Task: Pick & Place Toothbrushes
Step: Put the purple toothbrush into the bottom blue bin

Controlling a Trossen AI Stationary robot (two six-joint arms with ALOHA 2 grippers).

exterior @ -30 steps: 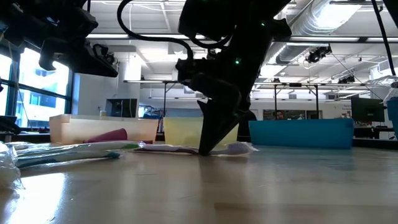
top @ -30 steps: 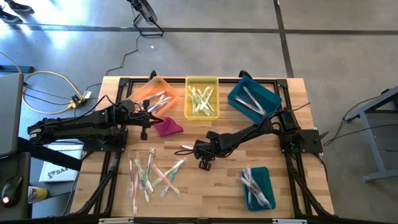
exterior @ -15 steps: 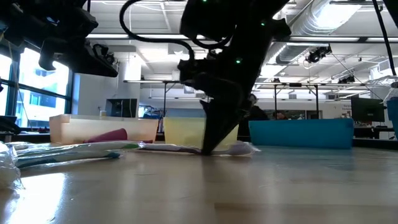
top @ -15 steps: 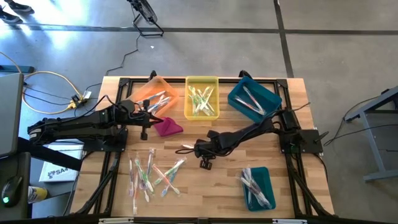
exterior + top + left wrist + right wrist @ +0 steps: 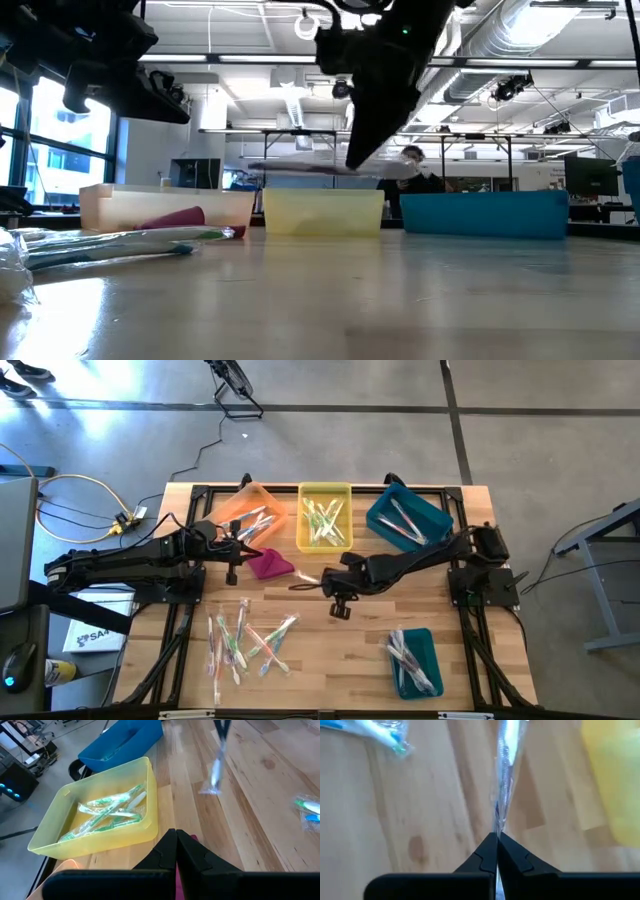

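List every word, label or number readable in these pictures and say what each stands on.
"SA": the only letters legible, partly cut off, on a white box on the floor beside the table's left edge in the high view; the rest is hidden by the left arm.
Wrapped toothbrushes: any print is too small to read.
Bins and table: no text visible.

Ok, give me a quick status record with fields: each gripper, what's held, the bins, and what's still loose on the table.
right gripper: shut on a wrapped toothbrush, lifted clear of the table
left gripper: shut, holding nothing, by the orange bin
yellow bin: holds green toothbrushes
upper teal bin: holds a few toothbrushes
lower teal bin: holds several toothbrushes
loose pile: many toothbrushes on the table
magenta cloth: beside the orange bin
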